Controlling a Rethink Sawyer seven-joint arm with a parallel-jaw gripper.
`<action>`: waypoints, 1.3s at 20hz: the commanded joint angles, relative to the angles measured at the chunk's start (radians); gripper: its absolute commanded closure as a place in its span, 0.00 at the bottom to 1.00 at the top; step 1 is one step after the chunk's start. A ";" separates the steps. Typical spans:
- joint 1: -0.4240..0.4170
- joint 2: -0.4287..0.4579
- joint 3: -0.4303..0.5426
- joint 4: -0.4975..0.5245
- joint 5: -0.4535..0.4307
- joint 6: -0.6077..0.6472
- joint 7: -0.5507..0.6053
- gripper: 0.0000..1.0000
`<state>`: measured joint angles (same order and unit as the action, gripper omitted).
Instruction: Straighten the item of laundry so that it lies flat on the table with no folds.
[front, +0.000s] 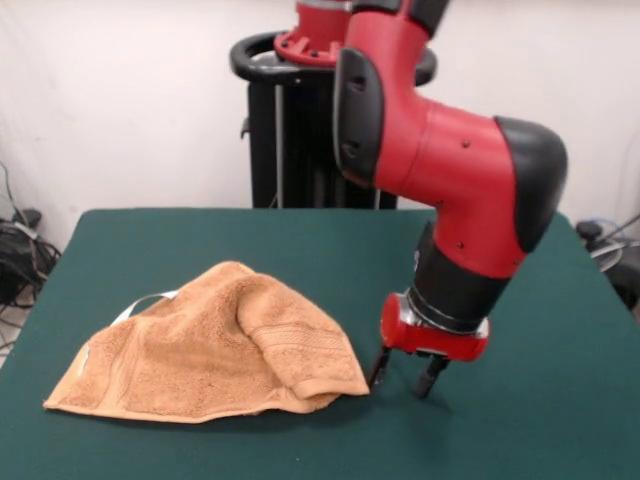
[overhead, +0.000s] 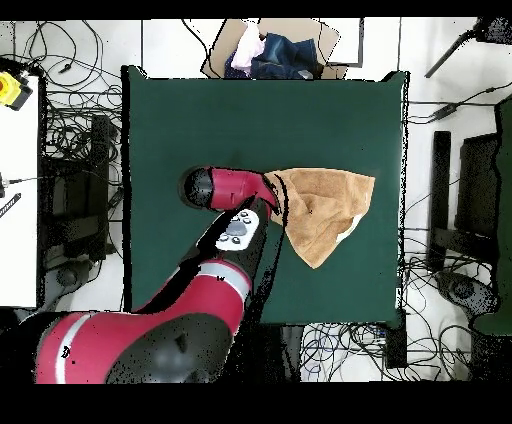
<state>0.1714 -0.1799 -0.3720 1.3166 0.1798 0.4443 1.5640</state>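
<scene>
The hand (front: 405, 379) hangs low with its two fingers (front: 380, 368) spread and empty, just beside the towel's (front: 215, 345) folded corner. The towel lies bunched and doubled over on the green counter (front: 300, 250), so the flattening seems barely begun.

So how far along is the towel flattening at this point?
Nothing looks done: the towel lies bunched and folded over on the table, one corner doubled up. In hand: the open gripper sits low beside the towel's folded corner, holding nothing. Left: grasp an edge, pull the folds out, lay it flat.
</scene>
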 joint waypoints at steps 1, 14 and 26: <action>0.024 0.190 -0.216 -0.160 0.020 0.174 0.344 0.00; -0.005 0.111 -0.209 -0.174 0.012 0.245 0.295 0.00; 0.012 0.171 -0.268 -0.208 0.023 0.248 0.318 0.00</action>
<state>0.1858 -0.0542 -0.6598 1.1375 0.1815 0.6713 1.5807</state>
